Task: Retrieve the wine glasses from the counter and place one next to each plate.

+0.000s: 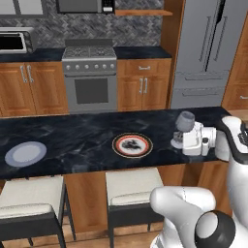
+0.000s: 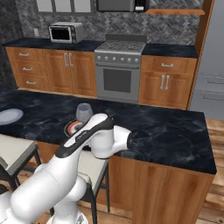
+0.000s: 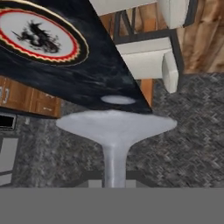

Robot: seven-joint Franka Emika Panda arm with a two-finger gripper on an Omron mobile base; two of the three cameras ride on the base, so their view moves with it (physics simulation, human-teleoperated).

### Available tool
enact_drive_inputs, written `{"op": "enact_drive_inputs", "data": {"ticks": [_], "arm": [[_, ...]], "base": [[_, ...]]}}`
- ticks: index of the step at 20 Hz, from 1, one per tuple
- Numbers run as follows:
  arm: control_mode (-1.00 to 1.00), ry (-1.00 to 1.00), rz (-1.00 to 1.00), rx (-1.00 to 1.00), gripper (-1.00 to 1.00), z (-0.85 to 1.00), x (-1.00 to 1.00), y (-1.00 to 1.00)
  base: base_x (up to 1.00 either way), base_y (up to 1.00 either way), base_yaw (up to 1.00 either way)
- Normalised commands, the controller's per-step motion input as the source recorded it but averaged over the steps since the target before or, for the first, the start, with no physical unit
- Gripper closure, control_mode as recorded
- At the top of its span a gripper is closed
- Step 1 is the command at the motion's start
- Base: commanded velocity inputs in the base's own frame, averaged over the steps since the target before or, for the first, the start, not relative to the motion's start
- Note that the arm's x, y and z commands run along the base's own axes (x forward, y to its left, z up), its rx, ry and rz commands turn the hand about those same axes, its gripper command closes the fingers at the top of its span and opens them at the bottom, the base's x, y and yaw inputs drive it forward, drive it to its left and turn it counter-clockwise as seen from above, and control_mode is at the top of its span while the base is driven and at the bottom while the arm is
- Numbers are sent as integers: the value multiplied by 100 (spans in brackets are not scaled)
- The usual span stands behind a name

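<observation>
Stem and round foot of a wine glass [image 3: 114,131] sit closest in the hand view, gripper [image 3: 114,183] jaws drawn together on the thin stem, finger tips barely poking up either side of it. Glass foot points toward the red-rimmed plate [image 3: 37,37] on the black island top [image 3: 94,78], and the whole view is rolled, so stools and floor look sideways.

Left base view: glass bowl [image 1: 184,121] sits just above the white hand [image 1: 197,140], to the right of the red-rimmed plate [image 1: 132,145], near but apart from it. Whether the foot touches the top or hangs just over it I can't tell. Pale bluish plate [image 1: 25,153] lies well left of the red-rimmed plate, nothing beside it. Second glass not spotted.

Right base view: glass bowl [image 2: 84,112] pokes up behind the forearm, right by the red-rimmed plate [image 2: 72,127], which is mostly hidden by the arm.

Step in hand, I'd judge: setting this glass beside the red-rimmed plate. Do it well by keeping the stem upright, lowering until the foot is flat on stone, clear of the plate rim, then opening slowly and backing off without clipping the bowl.
</observation>
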Motion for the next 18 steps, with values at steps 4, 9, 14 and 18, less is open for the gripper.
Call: {"op": "enact_drive_inputs", "data": {"ticks": [4,9,14,18], "arm": [[-100,0,0,-2,100,-35,47,0],[-100,0,0,-1,100,-31,52,-2],[-100,0,1,0,100,-26,42,-34],[-100,0,1,0,100,-27,44,-22]], "base": [[0,0,0],[0,0,0],[0,0,0],[0,0,0]]}}
